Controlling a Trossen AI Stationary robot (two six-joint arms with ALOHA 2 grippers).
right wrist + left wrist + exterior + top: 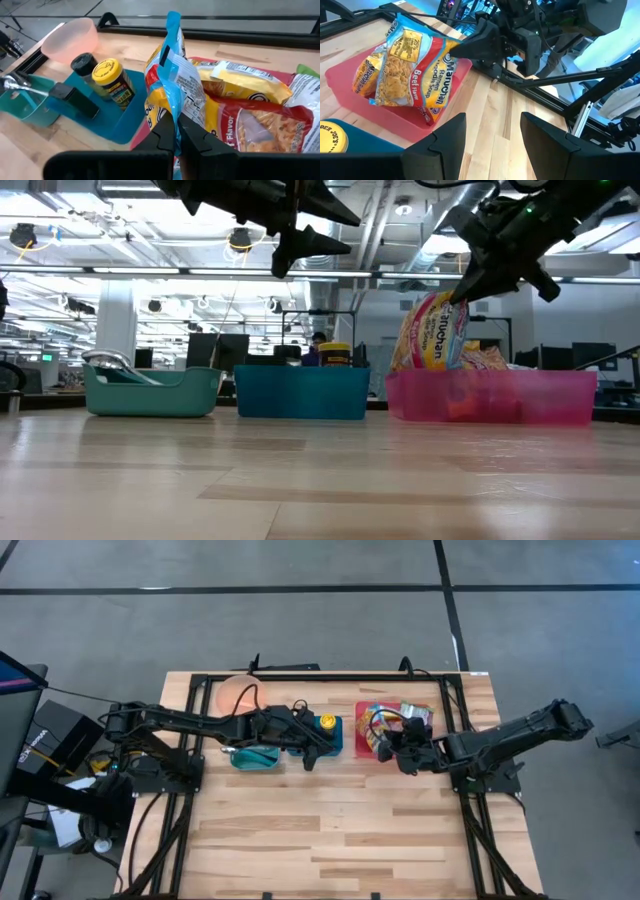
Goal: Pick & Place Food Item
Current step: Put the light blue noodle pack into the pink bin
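The right pincer [176, 131] is clenched on the edge of one ramen packet [172, 92], holding it upright over the pink tray [490, 395]. Below it, more packets lie in this tray; their number is hard to count. The left pincer [490, 131] hangs half open, holding nothing, above the blue tray [335, 735] with two jars. Three trays stand on the bench [330, 830].

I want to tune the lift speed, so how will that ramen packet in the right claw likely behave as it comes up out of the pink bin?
The ramen packet is pinched by its thin edge in the right claw, so it will probably hang and swing. Its crinkled wrapper looks glossy, so it may slip. It looks light for its size, and the noodle block inside is likely brittle.
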